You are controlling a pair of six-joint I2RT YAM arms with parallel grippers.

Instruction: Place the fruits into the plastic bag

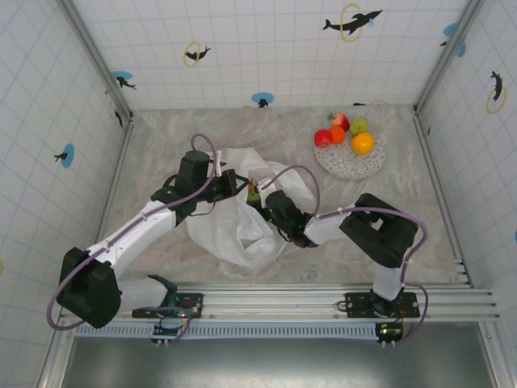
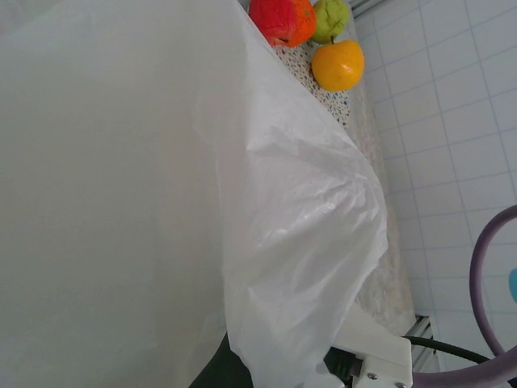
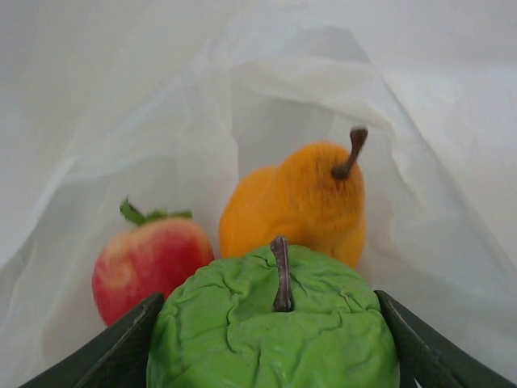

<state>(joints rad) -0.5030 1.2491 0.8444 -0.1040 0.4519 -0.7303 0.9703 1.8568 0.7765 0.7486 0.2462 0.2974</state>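
Step in hand: loading. The right pincer [image 1: 258,199] is clamped on a green fruit [image 3: 273,323] at the mouth of the plastic bag [image 1: 234,230], which lies on the bench [image 1: 161,145] between the arms. An orange pear [image 3: 295,210] and a red apple [image 3: 149,263] sit inside the bag, just ahead. The left pincer [image 1: 229,183] is at the bag's rim under draped film; whether it grips cannot be told. Next move, as I judge it: release the fruit inside, then withdraw without snagging the film. Other fruits [image 1: 339,133] wait on the speckled plate [image 1: 355,171], well apart to the right, with open bench between.
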